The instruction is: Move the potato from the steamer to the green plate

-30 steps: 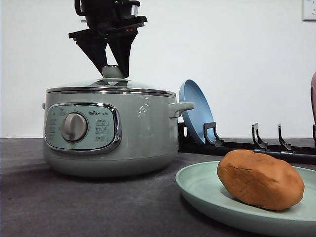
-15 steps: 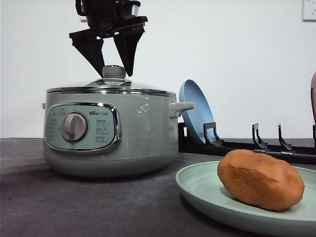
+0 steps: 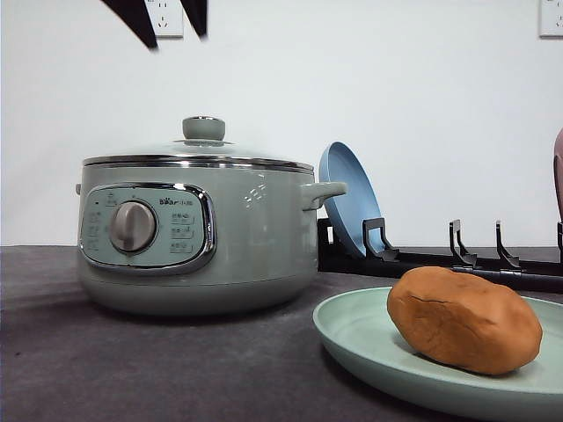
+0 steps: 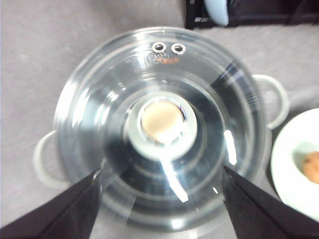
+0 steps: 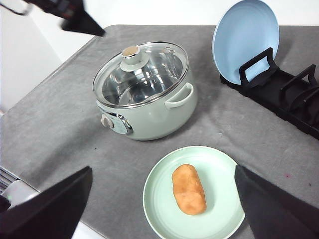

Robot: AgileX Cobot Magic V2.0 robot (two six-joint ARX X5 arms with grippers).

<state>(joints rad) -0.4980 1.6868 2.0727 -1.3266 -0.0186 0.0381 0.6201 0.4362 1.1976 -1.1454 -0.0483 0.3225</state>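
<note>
The orange-brown potato (image 3: 464, 319) (image 5: 188, 189) lies on the green plate (image 3: 352, 332) (image 5: 155, 199) at the front right. The sage-green steamer (image 3: 246, 237) (image 5: 144, 107) stands to its left with its glass lid shut and the lid knob (image 3: 203, 128) (image 4: 164, 124) free. My left gripper (image 3: 176, 40) (image 4: 163, 172) hangs open high above the knob, touching nothing; in the right wrist view it shows as the left gripper (image 5: 75, 17) up by the wall. My right gripper (image 5: 163, 169) is open, well above the plate and potato, with nothing between its fingers (image 5: 50, 209).
A blue plate (image 3: 347, 198) (image 5: 245, 40) stands upright in a black dish rack (image 3: 457, 259) (image 5: 286, 97) behind and right of the steamer. The grey table's near-left edge (image 5: 30, 174) lies close to the steamer. A wall socket (image 3: 167, 18) is behind the left gripper.
My left gripper opened off the lid knob and rose straight up toward the top of the front view. The lid, steamer, potato and plate stayed put.
</note>
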